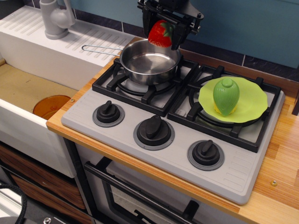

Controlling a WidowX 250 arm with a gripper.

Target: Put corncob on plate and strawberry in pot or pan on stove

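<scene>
My gripper (161, 31) is shut on the red strawberry (160, 33) and holds it in the air above the far rim of the steel saucepan (148, 60). The pan stands empty on the back-left burner of the grey stove (173, 121), its thin handle pointing left. The green corncob (226, 95) stands upright on the lime-green plate (252, 100), which rests on the right burner grate.
Three black knobs (153, 130) line the stove's front edge. An orange round dish (50, 105) lies in the sink at the left. A grey tap (55, 18) stands at the back left. Wooden counter (285, 154) runs along the right.
</scene>
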